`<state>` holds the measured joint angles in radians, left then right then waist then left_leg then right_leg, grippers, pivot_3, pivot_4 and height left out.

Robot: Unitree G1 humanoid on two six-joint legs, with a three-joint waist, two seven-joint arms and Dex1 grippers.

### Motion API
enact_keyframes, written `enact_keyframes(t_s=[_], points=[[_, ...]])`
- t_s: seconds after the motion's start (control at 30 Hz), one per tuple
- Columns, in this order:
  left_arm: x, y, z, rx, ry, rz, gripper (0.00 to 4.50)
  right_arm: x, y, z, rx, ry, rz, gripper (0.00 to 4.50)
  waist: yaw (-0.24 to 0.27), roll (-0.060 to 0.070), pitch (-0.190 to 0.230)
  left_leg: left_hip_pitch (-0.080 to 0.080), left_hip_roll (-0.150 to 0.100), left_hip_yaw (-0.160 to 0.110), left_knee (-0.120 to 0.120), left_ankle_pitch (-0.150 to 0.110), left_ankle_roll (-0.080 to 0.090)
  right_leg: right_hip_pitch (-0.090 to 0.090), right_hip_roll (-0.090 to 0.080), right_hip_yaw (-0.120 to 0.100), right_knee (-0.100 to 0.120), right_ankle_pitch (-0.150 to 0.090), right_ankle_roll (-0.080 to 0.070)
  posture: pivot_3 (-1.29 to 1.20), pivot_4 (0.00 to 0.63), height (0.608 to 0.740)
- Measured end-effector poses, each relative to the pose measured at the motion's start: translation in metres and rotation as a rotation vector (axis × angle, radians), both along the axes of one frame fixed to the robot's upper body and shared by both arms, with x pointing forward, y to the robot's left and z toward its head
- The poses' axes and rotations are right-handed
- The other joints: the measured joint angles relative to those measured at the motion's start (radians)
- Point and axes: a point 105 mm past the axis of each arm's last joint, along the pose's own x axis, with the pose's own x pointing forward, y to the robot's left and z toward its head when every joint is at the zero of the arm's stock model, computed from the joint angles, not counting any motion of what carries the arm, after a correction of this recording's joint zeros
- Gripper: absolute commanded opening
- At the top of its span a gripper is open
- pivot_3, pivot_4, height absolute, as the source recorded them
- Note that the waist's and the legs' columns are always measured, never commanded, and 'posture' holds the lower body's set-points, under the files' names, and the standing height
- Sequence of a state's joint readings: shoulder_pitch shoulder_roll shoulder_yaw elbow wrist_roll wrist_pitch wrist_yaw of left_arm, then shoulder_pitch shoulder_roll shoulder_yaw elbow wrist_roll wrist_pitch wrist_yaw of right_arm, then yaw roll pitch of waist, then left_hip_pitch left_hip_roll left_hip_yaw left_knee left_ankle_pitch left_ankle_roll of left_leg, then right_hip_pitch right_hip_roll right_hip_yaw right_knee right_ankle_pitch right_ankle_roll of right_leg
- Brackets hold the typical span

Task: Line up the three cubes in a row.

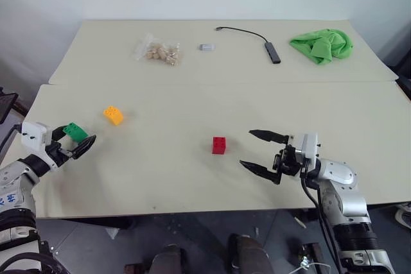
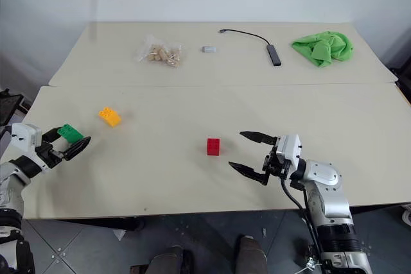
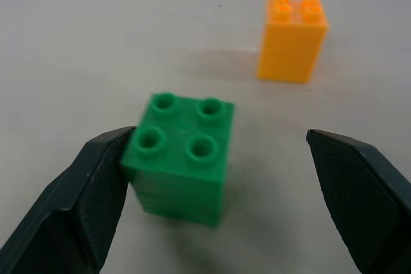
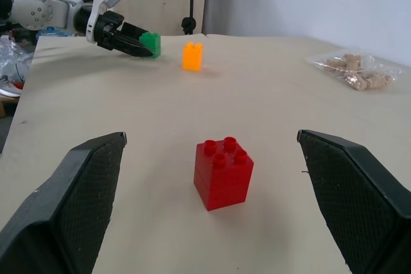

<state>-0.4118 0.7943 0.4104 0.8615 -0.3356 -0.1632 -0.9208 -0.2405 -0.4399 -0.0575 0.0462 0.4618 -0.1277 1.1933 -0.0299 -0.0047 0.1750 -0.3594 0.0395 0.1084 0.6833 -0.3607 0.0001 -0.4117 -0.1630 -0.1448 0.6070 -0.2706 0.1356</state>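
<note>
The green cube (image 1: 75,131) rests on the near table by its left edge, between the fingers of my left gripper (image 1: 81,132). In the left wrist view one finger (image 3: 83,197) touches the green cube (image 3: 183,155), while the other stands well clear, so this gripper is open. The orange-yellow cube (image 1: 113,115) sits a short way beyond it and to the right. The red cube (image 1: 219,145) stands near the table's middle. My right gripper (image 1: 246,148) is open just to its right, pointing at the red cube (image 4: 223,172) with a gap between them.
On the far table lie a clear bag of beige pieces (image 1: 157,51), a small grey item (image 1: 206,47), a black cable with a hub (image 1: 273,51) and a crumpled green cloth (image 1: 322,45). A seam (image 1: 212,83) separates the two tables.
</note>
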Motion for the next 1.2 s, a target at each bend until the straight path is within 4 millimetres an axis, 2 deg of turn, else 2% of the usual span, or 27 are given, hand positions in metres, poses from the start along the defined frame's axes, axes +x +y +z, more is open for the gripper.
enact_keyframes(t_s=[0.2,0.23,0.33,0.47,0.63,0.7,0.77,0.8,0.83,0.9,1.0,1.2], points=[[-0.007,0.000,-0.006,0.004,0.023,-0.014,1.65,-0.005,0.003,-0.005,0.002,0.017,0.005,4.50,0.000,0.000,0.000,0.000,0.000,0.000,0.000,0.000,0.000,0.000,0.000,0.000,0.000,0.000,0.000,0.00,0.150,0.740],[-0.009,-0.001,-0.007,0.003,0.027,-0.024,1.47,-0.005,0.003,-0.006,0.002,0.017,0.005,4.50,0.000,0.000,0.000,0.000,0.000,0.000,0.000,0.000,0.000,0.000,0.000,0.000,0.001,0.000,0.000,0.00,0.150,0.740],[-0.018,-0.010,-0.007,-0.021,0.051,-0.086,1.48,-0.004,0.003,-0.005,0.004,0.014,0.004,4.50,0.000,0.000,0.000,0.001,0.000,0.000,0.000,0.000,0.000,0.000,0.000,0.000,0.001,0.000,0.000,0.00,0.150,0.740],[-0.029,-0.045,0.009,-0.026,0.053,-0.282,1.48,-0.002,0.000,-0.003,0.006,0.012,-0.017,4.50,0.004,0.000,0.000,0.000,0.001,-0.001,0.001,0.000,0.000,0.000,0.000,0.001,0.001,0.000,0.000,0.00,0.150,0.740],[-0.028,-0.124,0.030,0.114,0.042,-0.656,1.48,0.002,-0.026,0.004,-0.028,-0.001,-0.102,4.50,0.030,0.000,0.000,0.001,0.000,-0.001,0.002,0.000,0.000,0.002,-0.001,0.001,0.001,0.000,0.000,0.00,0.150,0.740],[-0.018,-0.156,0.033,0.164,0.042,-0.794,1.48,-0.001,-0.036,0.001,-0.050,0.009,-0.126,4.50,0.039,0.000,0.000,0.001,-0.001,-0.001,0.002,0.000,0.000,0.002,-0.001,0.001,0.000,0.000,0.000,0.00,0.150,0.740],[-0.002,-0.198,0.035,0.193,0.014,-0.929,1.48,-0.008,-0.044,-0.005,-0.080,0.042,-0.130,4.50,0.054,0.000,0.000,0.000,-0.002,0.000,0.004,0.001,0.001,0.003,-0.001,0.001,0.000,0.000,0.000,0.00,0.150,0.740],[0.006,-0.217,0.032,0.205,0.014,-0.981,1.48,-0.011,-0.044,-0.007,-0.093,0.050,-0.125,4.50,0.055,0.000,0.000,0.000,-0.002,0.000,0.005,0.001,0.001,0.003,-0.001,0.001,-0.001,0.000,0.000,0.00,0.150,0.740],[0.010,-0.227,0.026,0.222,0.026,-1.011,1.48,-0.012,-0.044,-0.005,-0.097,0.047,-0.120,4.50,0.051,0.000,0.000,-0.001,-0.002,0.001,0.005,0.001,0.001,0.003,-0.001,0.001,-0.001,0.000,0.000,0.00,0.150,0.740],[0.019,-0.236,0.011,0.264,0.064,-1.042,1.48,-0.016,-0.047,-0.003,-0.102,0.049,-0.132,4.50,0.030,0.000,0.000,0.000,-0.002,0.002,0.002,0.000,0.001,0.002,-0.001,0.002,-0.002,0.000,0.000,0.00,0.150,0.740],[0.026,-0.237,-0.002,0.290,0.099,-1.055,1.48,-0.018,-0.051,-0.002,-0.108,0.060,-0.156,4.50,0.018,-0.001,0.000,0.001,-0.001,0.002,0.001,0.001,0.001,0.001,0.000,0.002,-0.001,0.000,0.000,0.00,0.150,0.740],[0.035,-0.231,0.000,0.354,0.092,-1.080,1.48,-0.029,-0.046,-0.003,-0.108,0.066,-0.156,4.50,0.029,-0.001,0.001,0.000,-0.002,0.002,0.002,0.000,0.002,0.002,-0.001,0.002,-0.003,0.000,0.001,0.00,0.150,0.740]])
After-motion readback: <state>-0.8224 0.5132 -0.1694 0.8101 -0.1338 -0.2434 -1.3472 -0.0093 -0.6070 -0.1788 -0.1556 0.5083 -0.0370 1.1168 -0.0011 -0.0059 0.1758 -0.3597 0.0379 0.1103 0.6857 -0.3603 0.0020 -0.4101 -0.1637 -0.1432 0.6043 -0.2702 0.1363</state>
